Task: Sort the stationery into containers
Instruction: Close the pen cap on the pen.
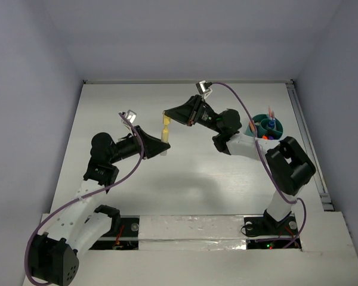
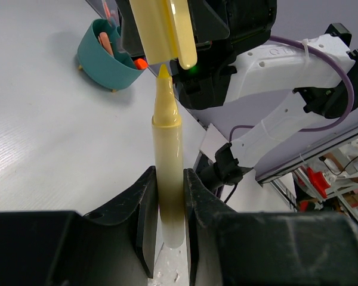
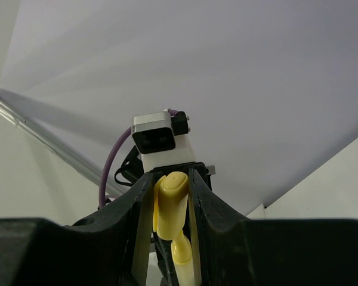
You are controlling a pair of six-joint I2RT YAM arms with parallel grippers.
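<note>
Over the middle of the table my left gripper (image 2: pixel 169 220) is shut on the lower barrel of an uncapped yellow marker (image 2: pixel 166 161), held upright with its tip pointing up. Its yellow cap (image 2: pixel 163 30) hangs right above, the nib at the cap's mouth. My right gripper (image 3: pixel 170 208) is shut on that cap (image 3: pixel 172 205), with the marker's tip (image 3: pixel 182 259) showing just beyond it. From above, the marker (image 1: pixel 165 142) and the cap (image 1: pixel 166 123) line up between the two grippers. The teal container (image 1: pixel 264 127) stands at the far right with several pens in it.
The right arm (image 1: pixel 289 167) bends between its base and the teal container (image 2: pixel 104 59), which shows orange items inside. A metal rail (image 1: pixel 310 149) runs along the table's right edge. White walls close in the table's sides and back.
</note>
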